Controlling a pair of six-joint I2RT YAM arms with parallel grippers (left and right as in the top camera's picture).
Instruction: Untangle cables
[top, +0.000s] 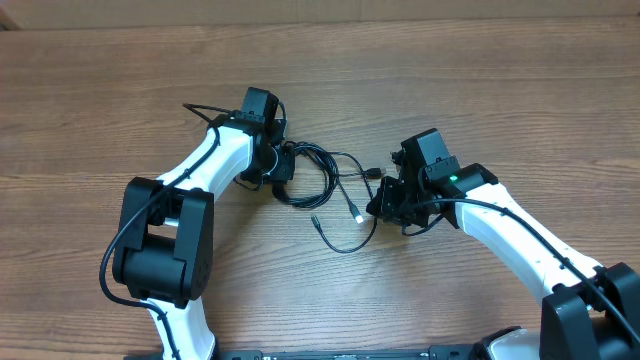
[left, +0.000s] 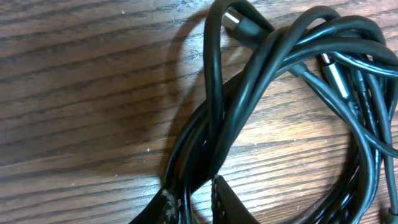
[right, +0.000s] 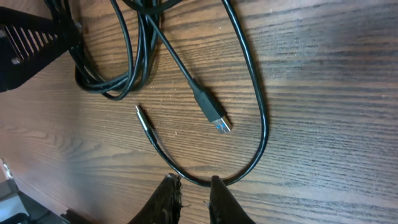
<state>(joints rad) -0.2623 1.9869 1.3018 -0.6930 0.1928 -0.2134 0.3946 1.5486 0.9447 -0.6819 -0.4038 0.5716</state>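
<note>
Several thin black cables (top: 318, 168) lie tangled on the wooden table between my two arms. My left gripper (top: 283, 165) is at the bundle's left side. In the left wrist view its fingers stand slightly open (left: 191, 190) around two or three strands of the cables (left: 249, 81), with wood showing beside them. A silver-tipped plug (left: 333, 74) lies in the coil. My right gripper (right: 194, 182) is narrowly open and holds nothing. A loop of cable (right: 261, 124) curves just past its fingertips. A USB plug (right: 214, 118) and a thin jack tip (right: 143, 118) lie loose on the table.
The wooden table (top: 480, 70) stretches bare behind and to both sides. The left arm's black base joint (top: 160, 240) and the right arm's white link (top: 520, 235) take up the near corners. A dark bar (top: 350, 352) runs along the front edge.
</note>
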